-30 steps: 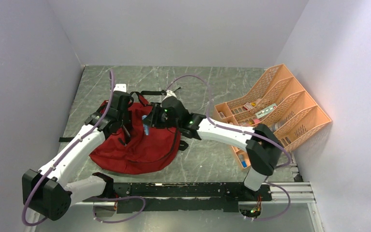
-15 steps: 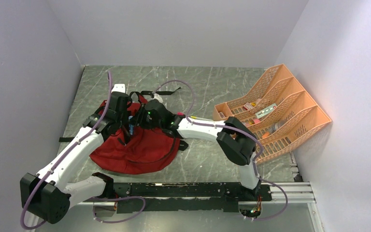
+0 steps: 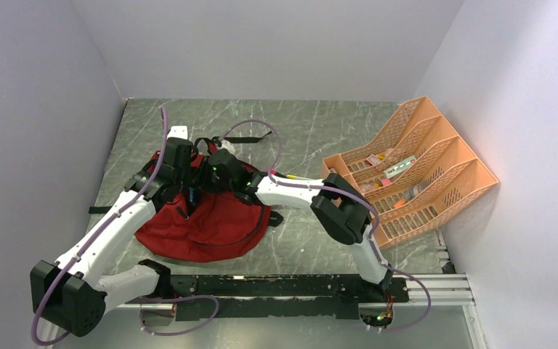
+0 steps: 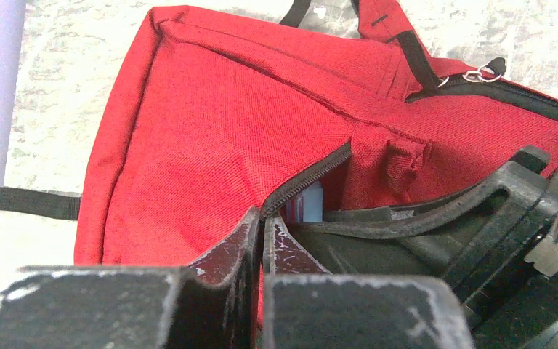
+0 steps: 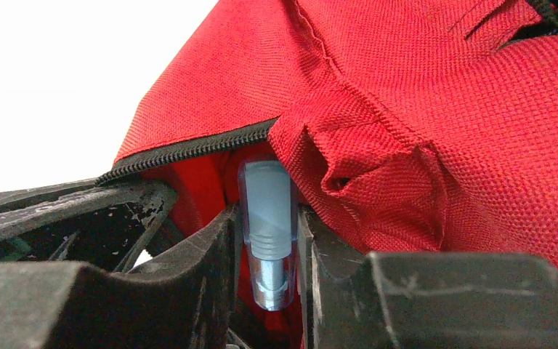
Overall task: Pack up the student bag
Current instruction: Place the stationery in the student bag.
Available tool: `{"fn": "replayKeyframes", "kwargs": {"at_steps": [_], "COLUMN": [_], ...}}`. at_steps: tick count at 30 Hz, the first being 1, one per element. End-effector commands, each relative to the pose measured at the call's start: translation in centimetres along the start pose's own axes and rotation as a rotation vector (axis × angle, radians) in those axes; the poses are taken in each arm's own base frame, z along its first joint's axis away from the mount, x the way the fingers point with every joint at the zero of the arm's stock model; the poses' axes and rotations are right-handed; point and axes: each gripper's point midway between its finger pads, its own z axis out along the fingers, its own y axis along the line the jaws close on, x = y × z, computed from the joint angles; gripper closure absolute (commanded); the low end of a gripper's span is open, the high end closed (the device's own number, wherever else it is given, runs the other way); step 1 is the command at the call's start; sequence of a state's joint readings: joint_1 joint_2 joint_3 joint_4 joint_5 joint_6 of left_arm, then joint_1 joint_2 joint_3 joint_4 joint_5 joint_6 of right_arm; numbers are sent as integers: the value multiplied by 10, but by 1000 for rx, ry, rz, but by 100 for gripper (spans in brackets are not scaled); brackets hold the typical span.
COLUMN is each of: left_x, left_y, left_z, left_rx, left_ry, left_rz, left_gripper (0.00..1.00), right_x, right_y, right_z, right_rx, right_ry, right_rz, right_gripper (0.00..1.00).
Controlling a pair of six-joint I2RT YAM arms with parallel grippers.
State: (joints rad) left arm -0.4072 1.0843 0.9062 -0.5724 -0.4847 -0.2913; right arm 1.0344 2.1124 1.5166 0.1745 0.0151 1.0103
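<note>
Backpack: a dark red soft fabric backpack (image 3: pixel 214 227) with black straps and zipper trim is laid flat on the grey marble-patterned table (image 3: pixel 312 123), left of centre; its zipper opening is parted at the upper edge.
Left gripper: the left gripper (image 4: pixel 263 231) is clamped together on the backpack's fabric just beside the black zipper teeth (image 4: pixel 312 174); the edge of the opening is lifted by it.
Right gripper: the right gripper (image 5: pixel 267 227) is starting to open around a translucent grey-blue capped plastic cylinder (image 5: pixel 267 196); the cylinder is held upright between the two black fingers (image 5: pixel 211 240), cap end pointed into the opening.
Cylinder position: the cap is placed at the mouth of the opening, under the zipper edge; a folded red fabric tab (image 5: pixel 363 174) is seen just beside it; in the left wrist view part of the cylinder (image 4: pixel 311 202) is seen inside the gap.
Arm layout: both grippers are brought together over the upper part of the backpack, nearly touching.
Organiser: an orange perforated plastic desk organiser (image 3: pixel 472 182) is stood at the right edge of the table, well apart from the backpack; small items are held in its compartments.
</note>
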Motion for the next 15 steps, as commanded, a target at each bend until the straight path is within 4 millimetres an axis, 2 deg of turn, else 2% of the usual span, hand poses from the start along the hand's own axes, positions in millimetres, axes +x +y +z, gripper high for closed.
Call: {"fn": "replayKeyframes", "kwargs": {"at_steps": [1, 15], "left_x": [-17, -16], "left_y": [3, 3], "left_z": [-3, -2], "left_rx": [-1, -1], "left_ry": [-62, -58], "left_rz": [-39, -38], "left_gripper": [95, 95], "right_x": [-10, -17], "right_y": [10, 14], "right_z": [1, -14], "right_rx": [-9, 3], "right_ry": [-33, -45], "right_rz": [-36, -93], "right_gripper": [65, 59]}}
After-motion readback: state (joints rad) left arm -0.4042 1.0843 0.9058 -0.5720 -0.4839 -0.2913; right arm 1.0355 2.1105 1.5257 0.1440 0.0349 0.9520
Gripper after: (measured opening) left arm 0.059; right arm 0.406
